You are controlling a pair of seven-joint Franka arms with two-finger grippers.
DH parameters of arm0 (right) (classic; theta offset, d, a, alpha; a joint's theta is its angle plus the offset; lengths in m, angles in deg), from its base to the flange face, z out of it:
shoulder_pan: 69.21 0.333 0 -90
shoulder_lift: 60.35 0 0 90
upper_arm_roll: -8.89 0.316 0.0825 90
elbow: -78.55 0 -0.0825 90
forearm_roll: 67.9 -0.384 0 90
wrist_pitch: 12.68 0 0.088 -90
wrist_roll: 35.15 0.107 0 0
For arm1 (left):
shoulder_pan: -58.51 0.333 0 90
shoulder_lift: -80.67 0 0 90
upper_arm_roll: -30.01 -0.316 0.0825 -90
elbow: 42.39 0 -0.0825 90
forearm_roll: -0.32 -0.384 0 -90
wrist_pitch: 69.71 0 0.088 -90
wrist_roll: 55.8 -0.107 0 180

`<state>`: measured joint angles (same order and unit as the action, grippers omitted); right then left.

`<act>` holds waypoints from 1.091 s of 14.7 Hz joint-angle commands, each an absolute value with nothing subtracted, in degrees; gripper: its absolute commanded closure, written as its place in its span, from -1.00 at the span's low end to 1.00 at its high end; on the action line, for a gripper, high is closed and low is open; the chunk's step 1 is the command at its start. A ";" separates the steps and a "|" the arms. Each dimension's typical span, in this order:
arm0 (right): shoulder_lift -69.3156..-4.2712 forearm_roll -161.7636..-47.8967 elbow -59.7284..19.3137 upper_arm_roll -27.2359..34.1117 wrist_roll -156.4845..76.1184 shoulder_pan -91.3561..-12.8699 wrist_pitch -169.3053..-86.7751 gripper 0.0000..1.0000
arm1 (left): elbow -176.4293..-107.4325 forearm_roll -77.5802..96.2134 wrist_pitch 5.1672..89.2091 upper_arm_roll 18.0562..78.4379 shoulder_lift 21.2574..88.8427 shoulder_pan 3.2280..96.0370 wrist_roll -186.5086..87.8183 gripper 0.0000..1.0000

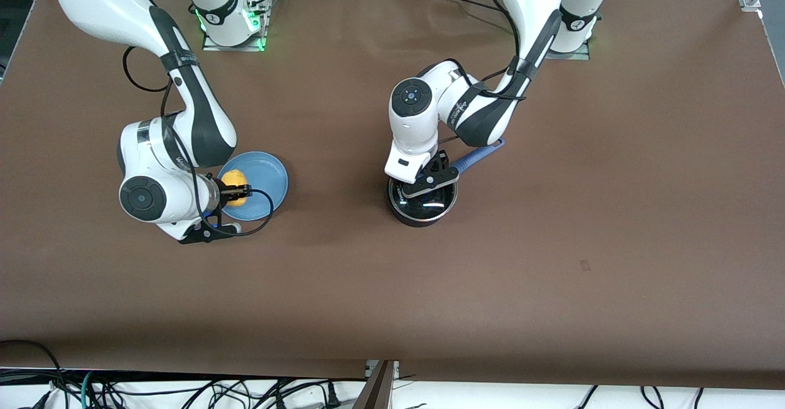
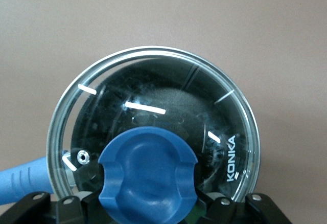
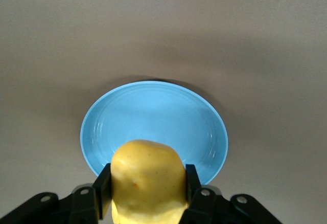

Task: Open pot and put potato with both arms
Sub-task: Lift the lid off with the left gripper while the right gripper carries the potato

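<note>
The black pot (image 1: 423,211) stands mid-table, its blue handle (image 1: 481,153) pointing toward the left arm's base. My left gripper (image 1: 429,183) is over it, shut on the blue knob (image 2: 148,175) of the clear glass lid (image 2: 214,111). I cannot tell whether the lid rests on the pot's rim or is just off it. My right gripper (image 1: 237,192) is shut on the yellow-orange potato (image 1: 234,182) and holds it well above the blue plate (image 1: 270,179). In the right wrist view the potato (image 3: 148,175) fills the gap between the fingers (image 3: 103,188), with the plate (image 3: 158,111) underneath.
The brown table top stretches around both spots. The plate lies toward the right arm's end, about a pot's width or more from the pot. Cables hang along the table's edge nearest the front camera.
</note>
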<state>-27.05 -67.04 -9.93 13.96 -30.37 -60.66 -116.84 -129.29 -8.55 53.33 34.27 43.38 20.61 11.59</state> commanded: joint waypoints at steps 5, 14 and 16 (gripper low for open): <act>-27.47 -75.53 -7.67 14.16 -29.35 -60.42 -115.87 0.54 | -130.11 -4.78 52.11 34.14 50.51 25.80 3.28 0.28; -26.69 -76.51 -6.79 17.85 0.32 -50.33 -126.12 0.54 | -130.63 3.23 37.26 34.14 60.19 42.14 -20.97 0.28; -26.07 -76.42 -6.79 18.03 8.31 -46.90 -131.05 0.55 | -132.47 3.23 37.34 34.14 60.72 45.22 -26.59 0.27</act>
